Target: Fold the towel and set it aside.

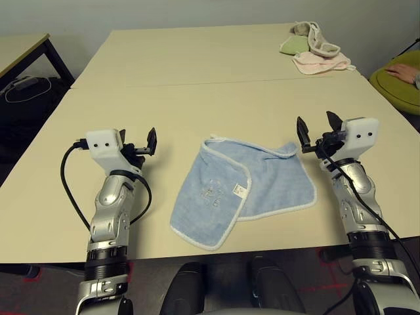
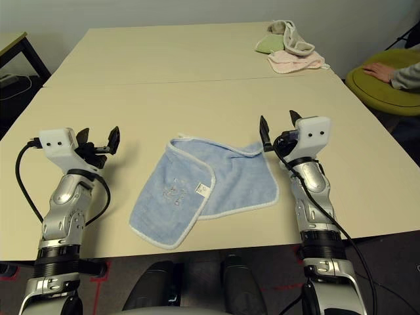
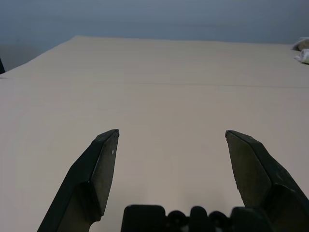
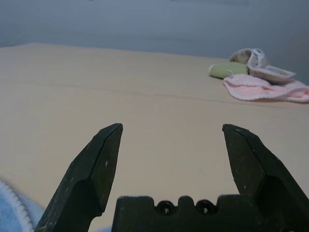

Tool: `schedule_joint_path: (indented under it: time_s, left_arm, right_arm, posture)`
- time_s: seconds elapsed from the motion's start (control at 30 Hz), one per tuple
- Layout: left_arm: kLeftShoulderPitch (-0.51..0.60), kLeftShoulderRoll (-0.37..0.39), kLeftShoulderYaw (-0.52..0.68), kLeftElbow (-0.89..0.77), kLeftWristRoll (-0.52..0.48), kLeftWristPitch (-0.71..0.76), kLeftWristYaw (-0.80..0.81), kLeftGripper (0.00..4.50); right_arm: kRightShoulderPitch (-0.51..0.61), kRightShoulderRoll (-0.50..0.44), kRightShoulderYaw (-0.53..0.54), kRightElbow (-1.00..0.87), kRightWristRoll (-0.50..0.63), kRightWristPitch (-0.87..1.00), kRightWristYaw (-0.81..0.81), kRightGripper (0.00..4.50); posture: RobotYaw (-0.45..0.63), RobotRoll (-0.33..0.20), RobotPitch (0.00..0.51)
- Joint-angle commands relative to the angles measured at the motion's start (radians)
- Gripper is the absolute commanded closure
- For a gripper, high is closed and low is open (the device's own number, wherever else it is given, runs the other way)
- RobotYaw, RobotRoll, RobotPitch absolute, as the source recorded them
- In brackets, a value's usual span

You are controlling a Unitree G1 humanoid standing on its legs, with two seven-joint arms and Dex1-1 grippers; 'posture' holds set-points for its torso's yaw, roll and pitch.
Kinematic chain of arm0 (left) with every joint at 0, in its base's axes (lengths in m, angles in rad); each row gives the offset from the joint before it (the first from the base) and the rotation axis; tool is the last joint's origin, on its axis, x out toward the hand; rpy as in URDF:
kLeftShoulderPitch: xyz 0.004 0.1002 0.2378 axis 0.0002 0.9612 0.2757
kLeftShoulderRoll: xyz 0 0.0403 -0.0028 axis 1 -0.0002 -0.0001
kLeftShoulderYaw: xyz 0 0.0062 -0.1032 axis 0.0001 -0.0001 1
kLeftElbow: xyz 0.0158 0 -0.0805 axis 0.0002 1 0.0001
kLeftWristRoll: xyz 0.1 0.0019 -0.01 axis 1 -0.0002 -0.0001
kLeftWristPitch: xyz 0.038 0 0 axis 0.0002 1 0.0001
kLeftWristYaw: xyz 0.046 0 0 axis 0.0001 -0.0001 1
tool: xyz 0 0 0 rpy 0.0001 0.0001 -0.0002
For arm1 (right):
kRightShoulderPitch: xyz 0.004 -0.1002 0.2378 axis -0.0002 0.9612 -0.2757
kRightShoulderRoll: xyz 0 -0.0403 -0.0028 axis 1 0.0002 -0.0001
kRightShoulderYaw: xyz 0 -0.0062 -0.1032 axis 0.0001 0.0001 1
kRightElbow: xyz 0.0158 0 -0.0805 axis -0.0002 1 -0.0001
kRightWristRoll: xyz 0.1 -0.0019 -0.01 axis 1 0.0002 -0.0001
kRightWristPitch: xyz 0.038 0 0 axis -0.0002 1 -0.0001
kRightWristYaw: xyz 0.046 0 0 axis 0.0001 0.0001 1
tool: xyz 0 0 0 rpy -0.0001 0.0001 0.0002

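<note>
End effectors, left and right, stand wide and empty above the bench, flanking the towel without touching it. Towel lies part-folded, near-centre. Judged step: between folds; next comes grasping an edge for another fold.

Two head cameras look forward and down over the beige table, side by side, sharing nearly the same scene. Each wrist camera sits low, close to the tabletop, facing the far wall. The right wrist view shares the far-right pile of cloths; the left wrist view perhaps catches its edge.
</note>
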Motion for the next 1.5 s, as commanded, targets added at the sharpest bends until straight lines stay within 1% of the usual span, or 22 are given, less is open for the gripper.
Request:
schedule_joint_path:
  time_s: [0.03,0.2,0.37,0.43,0.53,0.67,0.87,0.93,0.97,1.03,1.13,1.2,1.27,1.37,1.47,1.5]
  left_arm:
    - [0.017,0.014,0.005,-0.017,-0.009,0.030,-0.021,0.04]
    - [0.034,0.045,-0.013,-0.047,-0.027,0.071,-0.092,0.04]
    - [0.030,0.077,-0.008,-0.038,-0.028,0.085,-0.144,0.04]
    - [0.025,0.083,-0.004,-0.032,-0.028,0.087,-0.151,0.04]
    - [0.021,0.086,-0.003,-0.025,-0.026,0.092,-0.156,0.04]
    - [0.035,0.074,-0.019,-0.012,0.012,0.078,-0.133,0.04]
    - [0.047,0.023,-0.022,-0.010,0.054,0.041,-0.064,0.04]
    - [0.044,0.006,-0.020,-0.007,0.058,0.022,-0.048,0.04]
    - [0.045,0.001,-0.022,-0.009,0.044,0.023,-0.060,0.04]
    - [0.052,0.012,-0.037,-0.016,0.024,0.021,-0.112,0.04]
    - [0.057,0.052,-0.057,-0.011,0.001,0.023,-0.217,0.04]
    - [0.049,0.095,-0.066,0.005,-0.009,0.028,-0.290,0.04]
    - [0.034,0.156,-0.076,0.036,-0.029,0.031,-0.398,0.04]
    - [0.016,0.206,-0.091,0.080,-0.050,0.022,-0.503,0.04]
    - [-0.005,0.235,-0.108,0.122,-0.061,0.006,-0.599,0.04]
    - [-0.014,0.241,-0.120,0.136,-0.049,-0.015,-0.623,0.04]
  right_arm:
    - [-0.011,-0.005,-0.020,0.022,0.017,0.017,-0.001,0.04]
    - [0.014,-0.046,-0.007,-0.013,0.046,0.045,0.089,0.04]
    - [0.024,-0.150,0.049,-0.005,-0.011,0.021,0.215,0.04]
    - [0.018,-0.184,0.062,-0.003,-0.017,0.023,0.256,0.04]
    - [0.001,-0.254,0.107,0.002,-0.074,0.035,0.312,0.04]
    - [-0.014,-0.320,0.159,-0.021,-0.130,0.060,0.363,0.04]
    - [-0.026,-0.425,0.229,-0.119,-0.181,0.144,0.479,0.04]
    - [-0.037,-0.462,0.248,-0.126,-0.204,0.149,0.518,0.04]
    - [-0.045,-0.480,0.257,-0.123,-0.212,0.145,0.540,0.04]
    - [-0.076,-0.503,0.267,-0.105,-0.225,0.132,0.565,0.04]
    - [-0.116,-0.512,0.272,-0.081,-0.234,0.114,0.592,0.04]
    - [-0.136,-0.519,0.281,-0.058,-0.245,0.100,0.610,0.04]
    - [-0.156,-0.528,0.298,-0.035,-0.266,0.078,0.630,0.04]
    - [-0.179,-0.528,0.311,-0.018,-0.280,0.066,0.647,0.04]
    - [-0.200,-0.536,0.324,-0.004,-0.300,0.051,0.668,0.04]
    - [-0.206,-0.538,0.326,0.002,-0.305,0.048,0.673,0.04]
  posture:
    - [0.06,0.000,0.073]
    - [0.06,0.000,0.074]
    - [0.06,0.000,0.073]
    - [0.06,0.000,0.073]
    - [0.06,0.000,0.073]
    - [0.06,0.000,0.074]
    - [0.07,0.000,0.072]
    - [0.07,0.000,0.072]
    - [0.07,0.000,0.073]
    - [0.07,0.000,0.074]
    - [0.08,0.000,0.075]
    - [0.08,0.000,0.077]
    - [0.08,0.000,0.079]
    - [0.08,0.000,0.081]
    - [0.08,0.000,0.083]
    - [0.08,0.000,0.083]
